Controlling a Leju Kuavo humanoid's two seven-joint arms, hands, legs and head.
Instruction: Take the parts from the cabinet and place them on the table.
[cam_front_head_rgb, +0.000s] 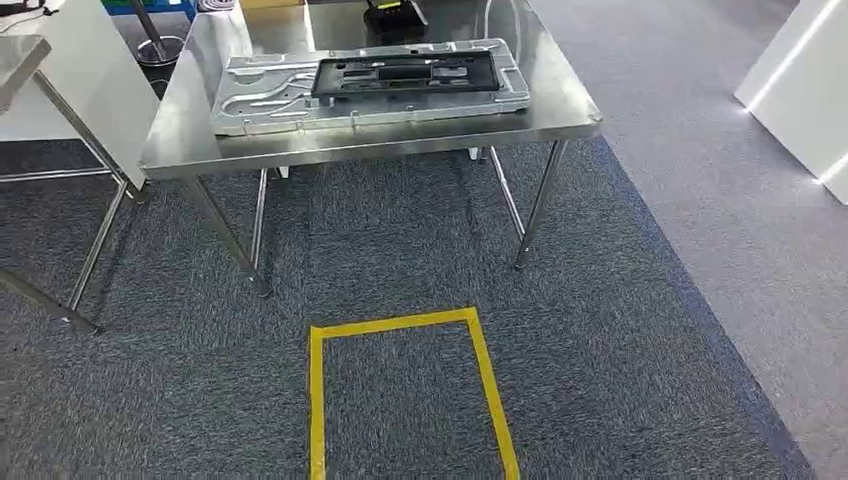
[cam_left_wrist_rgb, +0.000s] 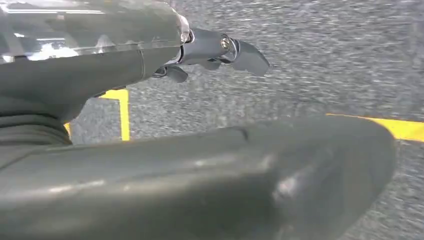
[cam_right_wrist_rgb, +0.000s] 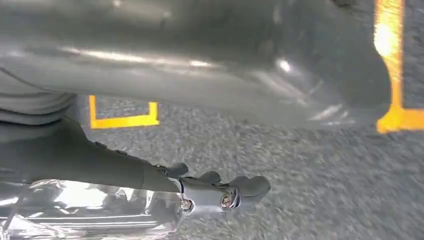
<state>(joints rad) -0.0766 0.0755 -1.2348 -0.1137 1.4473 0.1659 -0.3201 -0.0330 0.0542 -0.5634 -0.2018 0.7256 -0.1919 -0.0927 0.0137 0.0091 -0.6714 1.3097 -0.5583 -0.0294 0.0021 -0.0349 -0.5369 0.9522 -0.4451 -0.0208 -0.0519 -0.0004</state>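
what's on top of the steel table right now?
On the steel table lies a large flat grey metal part with a black frame panel lying on it. A dark device sits at the far edge, cut off by the frame. Whatever is under the parts is covered.

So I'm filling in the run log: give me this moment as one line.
stage: facing table | metal part lies on table | left hand: holding nothing | right hand: holding nothing | yellow tape on carpet

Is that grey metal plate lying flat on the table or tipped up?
Flat. The plate lies along the steel table, a black frame on top.
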